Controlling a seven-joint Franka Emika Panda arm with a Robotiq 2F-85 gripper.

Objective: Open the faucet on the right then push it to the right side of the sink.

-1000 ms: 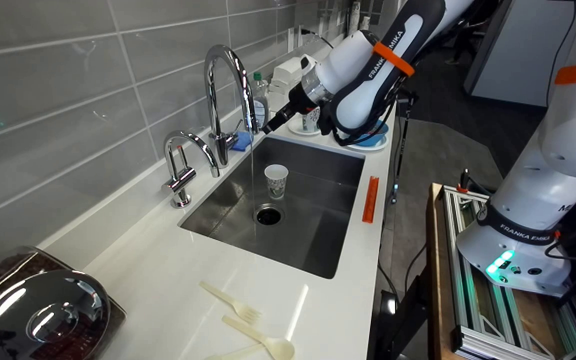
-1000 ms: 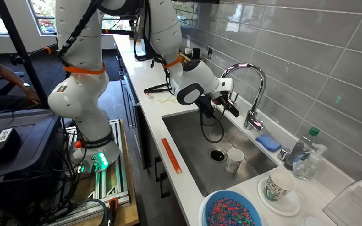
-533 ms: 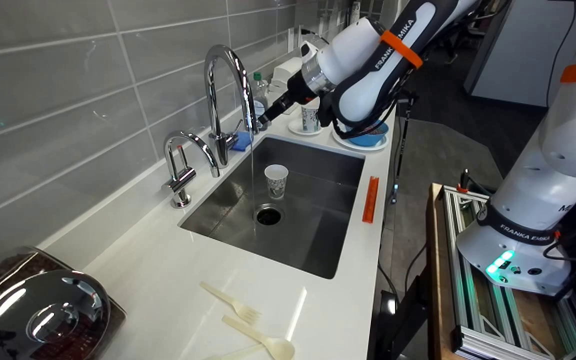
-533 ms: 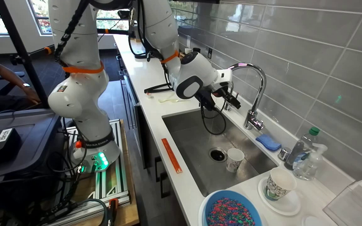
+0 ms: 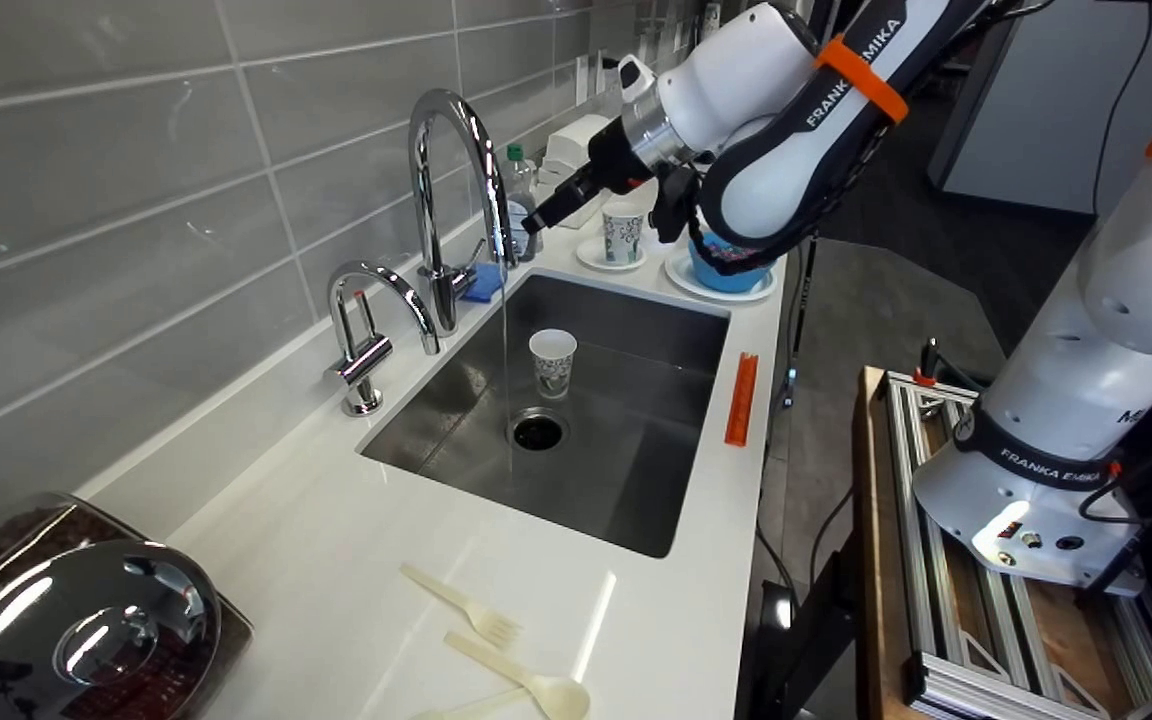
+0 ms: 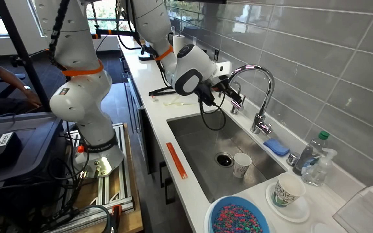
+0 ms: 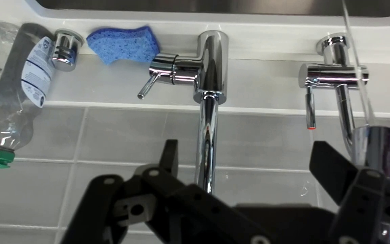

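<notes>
Well to the left of the tool [image 7: 244, 154], in an exterior view, a black box [image 6: 0, 151] carries a white label [image 6: 4, 139] reading "Birch". Left of the tool and lower, the robot's base [image 6: 117, 158] has a dark collar [image 6: 104, 148] lettered FRANKA EMIKA; the arm [image 5: 821, 125] behind the tool repeats the name, an orange band [image 5: 861, 78] sitting between the two words. An orange strip [image 6: 176, 160] lies on the bench [image 6: 156, 113], below the tool and to its left. Under the tool is the sink [image 6: 202, 155], set into the bench, where a patterned cup [image 6: 242, 165] stands near the drain [image 6: 224, 160]. The tool hovers near the faucet [image 6: 258, 122], its fingers [image 7: 170, 159] spread well apart. A small chrome tap [image 7: 325, 75] shows partly behind the tool in an exterior view. The faucet rises from the bench just right of the tool, its tall arch curving back toward it, and a thin stream of water [image 5: 506, 350] falls from the spout [image 7: 377, 145] into the sink. Whether tool and spout touch cannot be told. Below and to the right of the tool lies a blue sponge [image 6: 276, 147], and farther right stands a green-capped bottle [image 6: 309, 155]; the wrist view shows the bottle label [image 7: 37, 72], its print too small to read.
</notes>
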